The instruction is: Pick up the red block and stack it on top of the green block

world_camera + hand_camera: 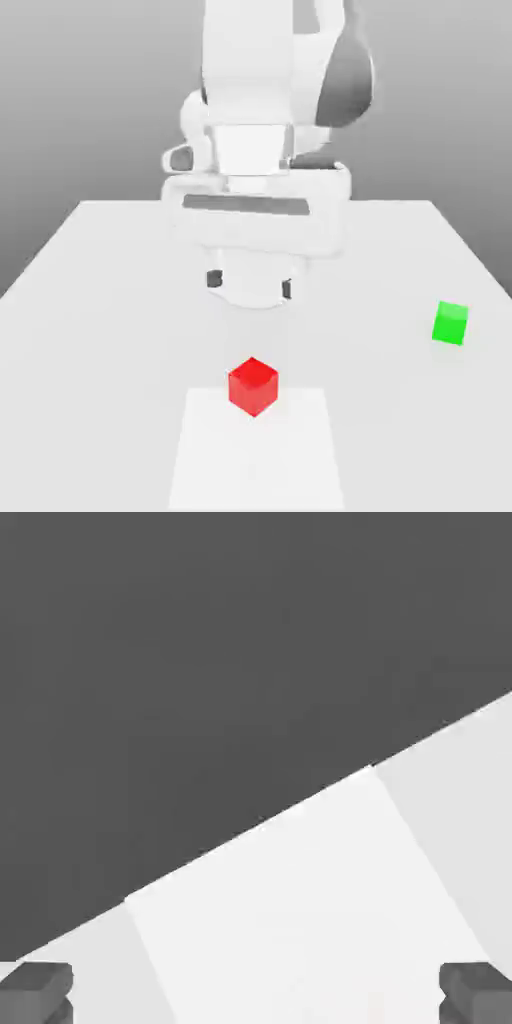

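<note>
Smooth red block (252, 386) and green block (450, 323) sit well apart on a white table (90, 300); dark fingers (35, 992) spread wide, holding nothing.

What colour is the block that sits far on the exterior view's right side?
Bright green; the green block shows best in the exterior view.
</note>
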